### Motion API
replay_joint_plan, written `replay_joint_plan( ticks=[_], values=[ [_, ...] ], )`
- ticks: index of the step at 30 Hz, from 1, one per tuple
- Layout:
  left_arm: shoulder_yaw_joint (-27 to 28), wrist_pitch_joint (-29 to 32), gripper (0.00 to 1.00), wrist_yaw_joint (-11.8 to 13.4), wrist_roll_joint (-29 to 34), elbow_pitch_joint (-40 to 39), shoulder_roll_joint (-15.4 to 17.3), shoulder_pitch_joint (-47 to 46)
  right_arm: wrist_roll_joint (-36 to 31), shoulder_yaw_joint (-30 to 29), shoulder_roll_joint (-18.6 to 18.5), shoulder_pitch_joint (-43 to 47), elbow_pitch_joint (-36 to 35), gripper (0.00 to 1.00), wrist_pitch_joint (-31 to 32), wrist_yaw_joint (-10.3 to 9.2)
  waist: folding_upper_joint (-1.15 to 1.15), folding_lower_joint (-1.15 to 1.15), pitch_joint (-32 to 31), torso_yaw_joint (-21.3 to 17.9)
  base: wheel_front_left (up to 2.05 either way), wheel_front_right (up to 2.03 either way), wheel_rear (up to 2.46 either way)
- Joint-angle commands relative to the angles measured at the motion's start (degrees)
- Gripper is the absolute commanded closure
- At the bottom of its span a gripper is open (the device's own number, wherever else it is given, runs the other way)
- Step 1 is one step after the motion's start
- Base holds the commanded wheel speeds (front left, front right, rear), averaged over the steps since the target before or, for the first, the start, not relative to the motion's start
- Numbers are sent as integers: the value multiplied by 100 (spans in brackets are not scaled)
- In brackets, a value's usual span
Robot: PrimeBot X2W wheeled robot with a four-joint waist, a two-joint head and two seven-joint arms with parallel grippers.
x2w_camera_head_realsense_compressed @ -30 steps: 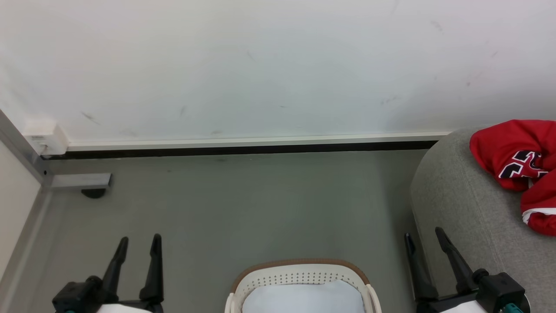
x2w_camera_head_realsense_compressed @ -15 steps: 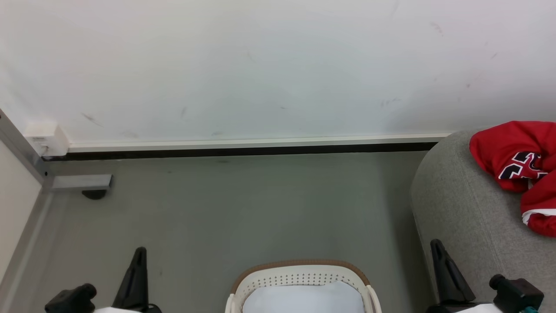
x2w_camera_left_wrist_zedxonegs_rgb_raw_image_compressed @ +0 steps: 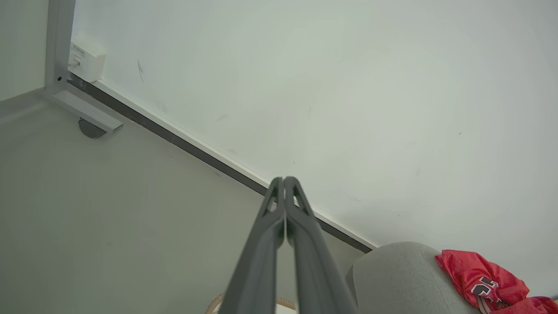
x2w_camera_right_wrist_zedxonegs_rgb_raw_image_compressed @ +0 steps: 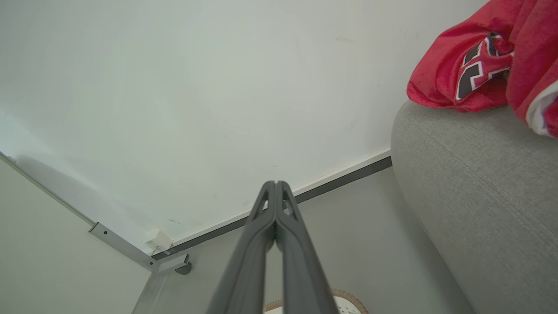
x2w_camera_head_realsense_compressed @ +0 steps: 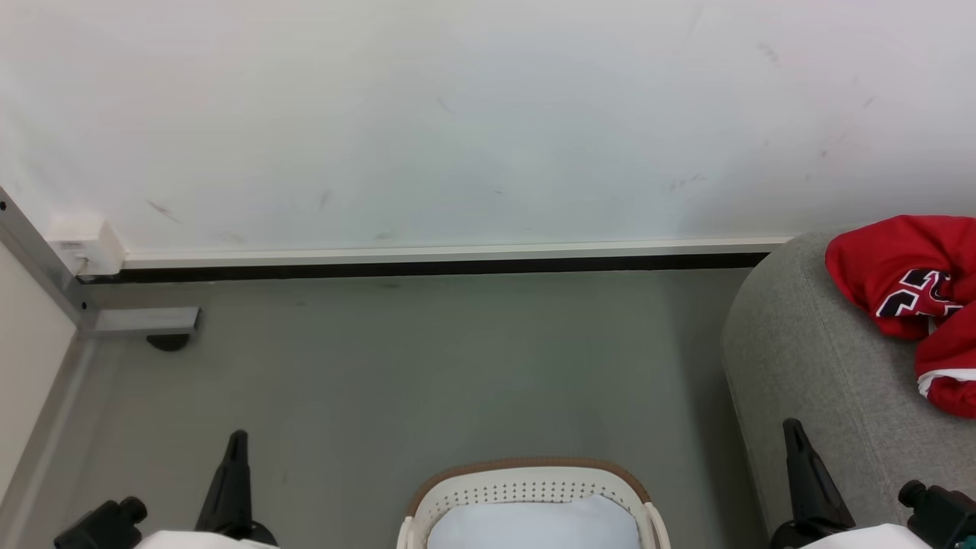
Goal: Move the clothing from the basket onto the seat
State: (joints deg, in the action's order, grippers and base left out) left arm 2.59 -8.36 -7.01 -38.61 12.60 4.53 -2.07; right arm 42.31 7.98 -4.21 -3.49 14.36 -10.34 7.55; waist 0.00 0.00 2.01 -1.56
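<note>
Clothing (x2w_camera_head_realsense_compressed: 900, 267) lies bunched on the seat (x2w_camera_head_realsense_compressed: 808, 358) beyond the right gripper (x2w_camera_head_realsense_compressed: 793, 428), which like the left gripper (x2w_camera_head_realsense_compressed: 237, 440) hovers pinched together and empty beside the basket (x2w_camera_head_realsense_compressed: 526, 463), its load seemingly delivered

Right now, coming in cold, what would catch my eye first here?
The bright red clothing bunched on the grey seat, at the head view's right edge, stands out first. Next, the white basket at bottom centre, no red in the part that shows. The left gripper and right gripper flank it, both shut and holding nothing.
</note>
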Motion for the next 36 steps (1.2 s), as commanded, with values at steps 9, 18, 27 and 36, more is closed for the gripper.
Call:
replay_joint_plan(
  ticks=[9, 18, 27, 36],
  values=[
    [82, 216, 100, 32, -856, -89, -2, -175, 860, -114, -122, -192, -80, 100, 156, -3, 0, 0, -19, 14, 0, 0, 0],
    [130, 393, 100, 48, -1491, -89, -26, -213, 1548, -187, -182, -208, -83, 100, 277, -4, 0, 0, -37, 28, 0, 0, 0],
    [175, 561, 100, 65, -2068, -86, -47, -250, 2186, -246, -240, -230, -87, 100, 385, -5, 0, 0, -56, 42, 0, 0, 0],
    [212, 714, 100, 80, -2621, -81, -64, -291, 2767, -303, -283, -254, -90, 100, 481, -6, 0, 0, -74, 56, 0, 0, 0]
  ],
)
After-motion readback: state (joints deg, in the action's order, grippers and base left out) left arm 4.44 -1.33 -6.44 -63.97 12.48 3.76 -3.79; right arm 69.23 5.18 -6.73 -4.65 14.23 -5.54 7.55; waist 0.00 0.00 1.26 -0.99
